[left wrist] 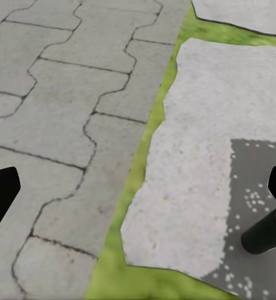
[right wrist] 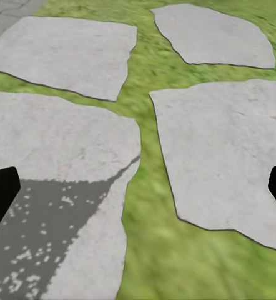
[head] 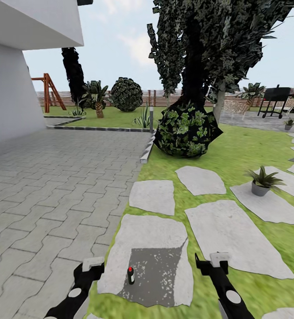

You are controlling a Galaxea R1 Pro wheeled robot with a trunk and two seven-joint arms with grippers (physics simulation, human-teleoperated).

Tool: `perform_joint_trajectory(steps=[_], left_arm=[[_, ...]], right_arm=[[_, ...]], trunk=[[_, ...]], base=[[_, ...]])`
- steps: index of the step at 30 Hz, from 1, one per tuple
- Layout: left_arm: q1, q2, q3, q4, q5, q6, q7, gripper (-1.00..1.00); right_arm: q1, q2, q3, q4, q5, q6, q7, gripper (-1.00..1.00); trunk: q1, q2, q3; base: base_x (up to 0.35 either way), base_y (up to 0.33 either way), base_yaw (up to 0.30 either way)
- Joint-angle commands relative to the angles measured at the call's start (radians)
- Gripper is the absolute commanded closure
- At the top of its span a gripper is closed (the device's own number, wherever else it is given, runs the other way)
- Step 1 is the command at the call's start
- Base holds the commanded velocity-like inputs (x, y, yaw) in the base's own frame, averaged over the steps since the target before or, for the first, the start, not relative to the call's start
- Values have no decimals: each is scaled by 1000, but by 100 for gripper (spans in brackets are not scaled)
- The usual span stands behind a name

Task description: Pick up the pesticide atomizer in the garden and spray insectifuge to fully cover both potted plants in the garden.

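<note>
Both grippers sit low at the near edge of the head view: left gripper (head: 93, 264) over the paving edge, right gripper (head: 213, 260) over grass. Each wrist view shows its fingers spread wide apart with nothing between, so we read both as empty and spread.

Atomizer (head: 130, 275) stands upright on a dark patch of the nearest stone (head: 151, 230), between the two grippers, closer to the left one. In the left wrist view we see its dark body (left wrist: 267, 231) just beside one fingertip.

We judge it light, rigid, smooth plastic, slim and easy to tip. Best hold: mid-body, below the red top, jaws square to it.

One potted plant (head: 263, 181) sits on a stone to the right, well apart.
</note>
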Motion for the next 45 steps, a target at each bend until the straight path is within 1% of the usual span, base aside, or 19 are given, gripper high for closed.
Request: perform_joint_trajectory(steps=[1, 8, 20, 31, 34, 35, 39, 42, 45], left_arm=[[0, -1, 7, 1, -6, -10, 0, -100], [3, -1, 8, 4, -6, -22, -1, -100], [3, 0, 6, 5, -6, -26, -1, -100], [4, 0, 6, 2, -6, -28, -3, -100], [4, 2, 3, -1, -6, -57, -12, -100], [3, 6, 2, -2, -10, -62, -14, -100], [3, 9, -3, -3, -23, -64, -21, -100], [3, 11, -21, -38, -55, -60, -25, -100], [4, 11, -26, -49, -62, -59, -25, -100]], right_arm=[[-1, -1, -1, 1, 11, -1, -2, -100], [-2, -7, -1, 1, 12, 0, -1, -100], [-2, -7, 2, 1, 10, 0, -2, -100], [-2, 1, 7, 0, 11, 0, -3, -100], [-2, 2, 5, -2, 11, -1, -3, -100], [-2, 2, 5, 0, 11, -2, -3, -100], [-2, 2, 5, 2, 10, -2, -3, -100], [-3, 3, 4, -1, 9, -2, -5, -100], [-3, 3, 3, -3, 8, -2, -6, -100]], trunk=[[0, 0, -1], [0, 0, -1], [0, 0, -1], [0, 0, -1], [0, 0, -1], [0, 0, -1], [0, 0, -1], [0, 0, -1], [0, 0, -1]], base=[[25, -30, 0], [111, -158, 0], [45, -262, 0], [1, -275, 0], [0, -168, 0], [0, -41, 0], [0, -21, 0], [0, -4, 0], [0, -1, 0]])
